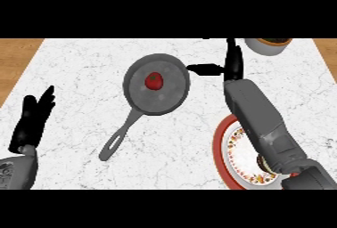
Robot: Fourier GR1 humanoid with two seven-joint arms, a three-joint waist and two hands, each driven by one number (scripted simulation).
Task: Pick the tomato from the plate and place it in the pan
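The tomato (154,81) lies inside the grey pan (172,91), a little toward the far side of its round bowl, red against the dark metal. The pan sits near the middle of the white marbled tabletop (79,67), and its long handle runs from the bowl down toward the lower left, ending in a loop. The right robot hand (227,67) reaches out beyond the pan's right rim, fingers straight and pointing away from the robot, thumb stretched sideways toward the pan; it holds nothing and is apart from the tomato. Its grey forearm runs back toward the lower right, crossing over the plate (223,147), a round dish with a red rim and a patterned white centre that lies near the tabletop's right front; the arm hides part of it. The left robot hand (33,120) shows at the left edge, fingers up and relaxed, open and resting, well apart from the pan. At the far right corner a bowl (266,46) with a pale wall is cut off by the view's edge. Bare wood shows on both sides past the marble.
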